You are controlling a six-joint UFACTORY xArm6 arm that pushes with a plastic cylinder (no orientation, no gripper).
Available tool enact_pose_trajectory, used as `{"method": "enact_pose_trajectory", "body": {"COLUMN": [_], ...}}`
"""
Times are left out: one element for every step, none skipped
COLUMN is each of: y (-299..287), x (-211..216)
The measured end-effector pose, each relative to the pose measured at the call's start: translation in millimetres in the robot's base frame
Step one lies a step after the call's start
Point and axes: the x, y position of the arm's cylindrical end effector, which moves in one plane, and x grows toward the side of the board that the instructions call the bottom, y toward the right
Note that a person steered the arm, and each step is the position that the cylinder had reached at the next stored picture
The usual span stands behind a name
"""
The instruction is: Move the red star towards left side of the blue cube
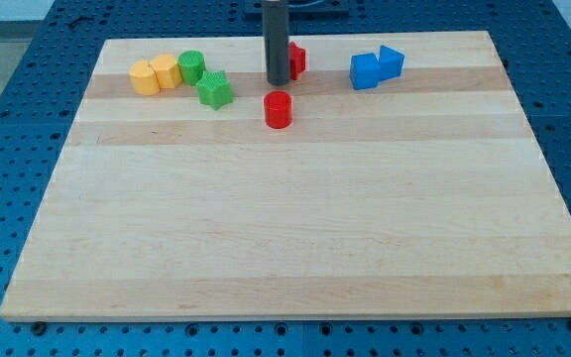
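The red star point(296, 60) lies near the view's top, partly hidden behind my rod. My tip point(277, 81) rests on the board just at the star's left side, touching or nearly touching it. The blue cube point(365, 70) sits to the star's right, with a gap between them. A second blue block point(391, 62), of angular shape, stands against the cube's right side. A red cylinder point(279, 109) stands just below my tip.
At the view's top left are two yellow blocks point(155, 74), a green cylinder point(191, 66) and a green star point(214, 89). The wooden board point(295, 228) lies on a blue perforated table.
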Motion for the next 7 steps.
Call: {"method": "enact_pose_trajectory", "body": {"y": [-32,-48,-48,-43,-24,-7,14], "x": [-3,-18,-41,-53,-50,-28,-16]}}
